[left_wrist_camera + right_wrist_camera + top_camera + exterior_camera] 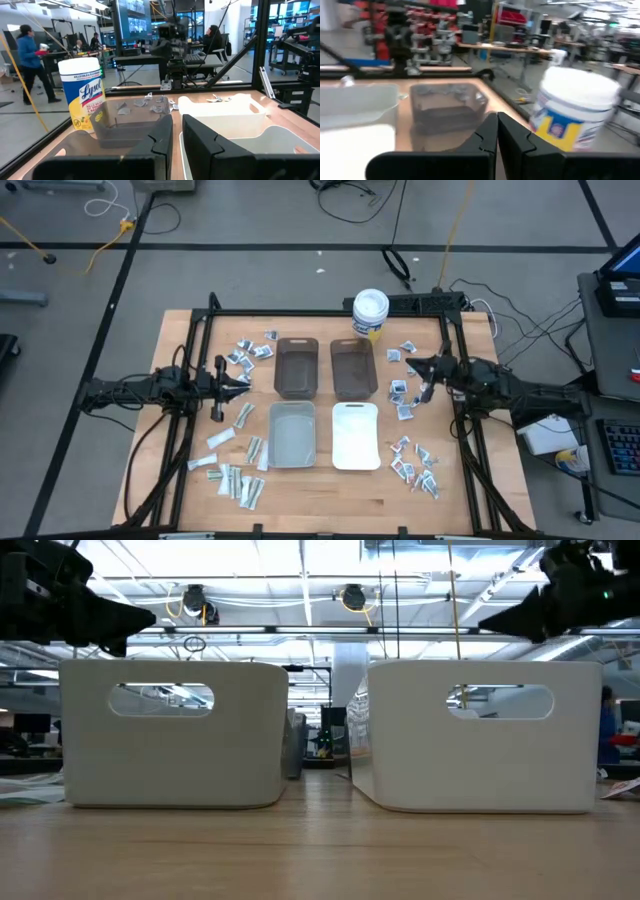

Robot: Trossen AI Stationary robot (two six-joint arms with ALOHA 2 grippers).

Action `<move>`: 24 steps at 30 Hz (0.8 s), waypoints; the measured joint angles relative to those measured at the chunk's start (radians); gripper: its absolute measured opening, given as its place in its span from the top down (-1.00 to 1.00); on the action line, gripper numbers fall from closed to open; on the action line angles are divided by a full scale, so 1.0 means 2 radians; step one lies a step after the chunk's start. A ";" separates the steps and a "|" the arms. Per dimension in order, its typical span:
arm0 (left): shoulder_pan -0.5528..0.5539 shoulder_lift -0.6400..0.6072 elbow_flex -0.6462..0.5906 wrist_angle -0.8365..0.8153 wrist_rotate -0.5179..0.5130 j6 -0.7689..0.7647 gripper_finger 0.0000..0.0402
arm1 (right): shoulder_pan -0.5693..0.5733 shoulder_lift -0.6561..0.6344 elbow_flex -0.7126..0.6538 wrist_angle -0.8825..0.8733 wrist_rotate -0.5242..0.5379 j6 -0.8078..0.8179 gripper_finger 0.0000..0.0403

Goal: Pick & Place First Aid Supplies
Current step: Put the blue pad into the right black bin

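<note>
First aid supplies scattered in four loose groups on the wooden table. Small packets at far left, just beyond the left gripper. Longer pale strips at near left, well below that gripper. More packets at far right, right beside the right gripper, some seemingly under its fingertips in the high view; contact not discernible. Fourth cluster at near right, apart from both grippers.

Four bins in the middle, between the arms: two brown ones on the far row, a grey bin and a white bin on the near row. No packets visible inside any of them.

Left gripper: hovering off the left side of the far brown bin, fingers close together with a thin gap, nothing between them. Right gripper: off the right side of the other brown bin, fingers pressed together, empty.

White tub with yellow label upright at the far edge, behind the right brown bin. People visible in the room beyond the table in the left wrist view.
</note>
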 joint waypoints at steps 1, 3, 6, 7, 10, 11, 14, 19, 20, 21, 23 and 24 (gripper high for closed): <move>0.000 0.000 0.000 0.000 0.000 0.000 0.77 | 0.000 0.008 0.013 -0.008 0.011 0.008 0.96; 0.000 0.000 0.000 0.000 0.000 0.000 0.77 | 0.000 0.024 0.037 -0.032 0.026 0.024 0.96; 0.000 0.000 0.000 0.000 0.000 0.000 0.77 | 0.000 0.047 0.074 -0.056 0.035 0.032 0.96; 0.000 0.000 0.000 0.000 0.000 0.000 0.77 | 0.000 0.054 0.086 -0.064 0.036 0.032 0.96; 0.000 0.000 0.000 0.000 0.000 0.000 0.77 | 0.000 0.073 0.118 -0.091 0.037 0.041 0.96; 0.000 0.000 0.000 0.000 0.000 0.000 0.77 | 0.000 0.080 0.129 -0.103 0.036 0.054 0.96; 0.000 0.000 0.000 0.000 0.000 0.000 0.77 | 0.000 0.098 0.163 -0.144 0.036 0.116 0.96; 0.000 0.000 0.000 0.000 0.000 0.000 0.77 | 0.000 0.124 0.213 -0.213 0.030 0.201 0.96; 0.000 0.000 0.000 0.000 0.000 0.000 0.77 | 0.000 0.128 0.221 -0.223 0.022 0.216 0.96; 0.000 0.000 0.000 0.000 0.000 0.000 0.77 | 0.000 0.132 0.228 -0.232 0.014 0.232 0.96; 0.000 0.000 0.000 0.000 0.000 0.000 0.77 | 0.000 0.140 0.238 -0.246 -0.010 0.267 0.96; 0.000 0.000 0.000 0.000 0.000 0.000 0.77 | 0.000 0.144 0.242 -0.253 -0.025 0.285 0.96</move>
